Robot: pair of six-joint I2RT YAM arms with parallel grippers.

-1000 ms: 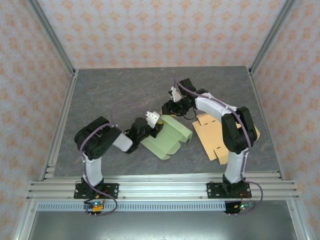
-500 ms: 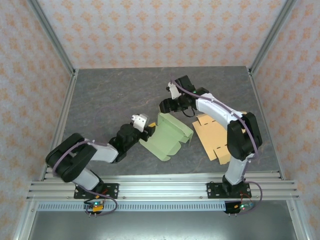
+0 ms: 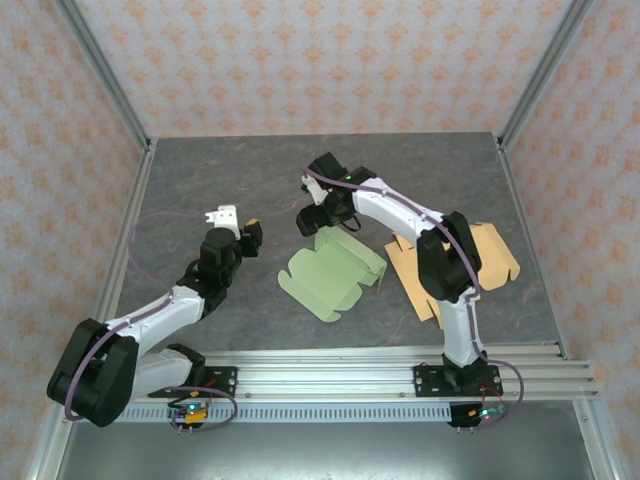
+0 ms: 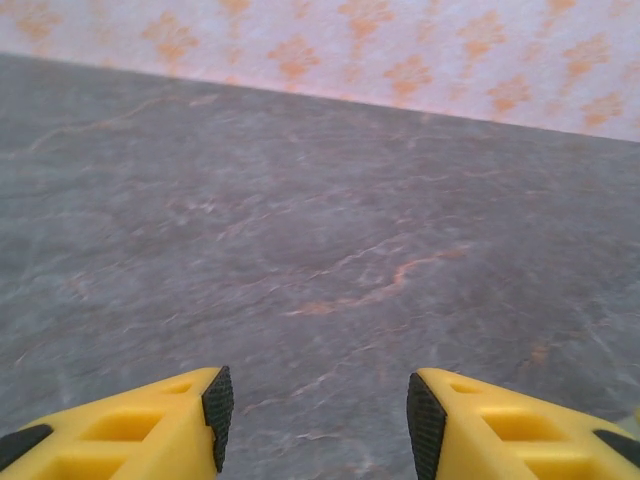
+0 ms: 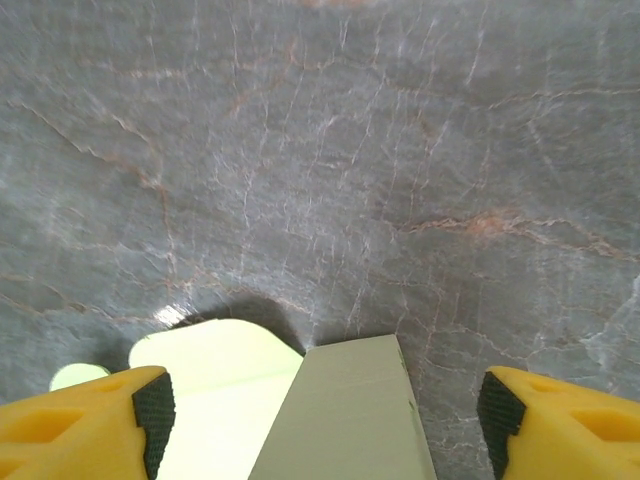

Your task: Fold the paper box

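Observation:
The paper box (image 3: 331,271) is a light green die-cut sheet lying mostly flat in the middle of the grey table, with its creased panels slightly raised. My left gripper (image 3: 247,233) hovers to the left of it, apart from it. In the left wrist view that gripper (image 4: 315,420) is open over bare table with nothing between its fingers. My right gripper (image 3: 316,216) hangs over the sheet's far edge. In the right wrist view the right gripper (image 5: 320,420) is wide open, and a raised flap of the paper box (image 5: 350,410) stands between the pads without touching them.
A tan flat cardboard blank (image 3: 440,262) lies right of the green sheet, partly under the right arm. Aluminium frame rails (image 3: 320,372) run along the near edge, and patterned walls close in the table on three sides.
My left gripper let go, opened and drew back to the left, away from the green sheet. The right gripper opened and shifted left. The raised green panel has dropped flatter.

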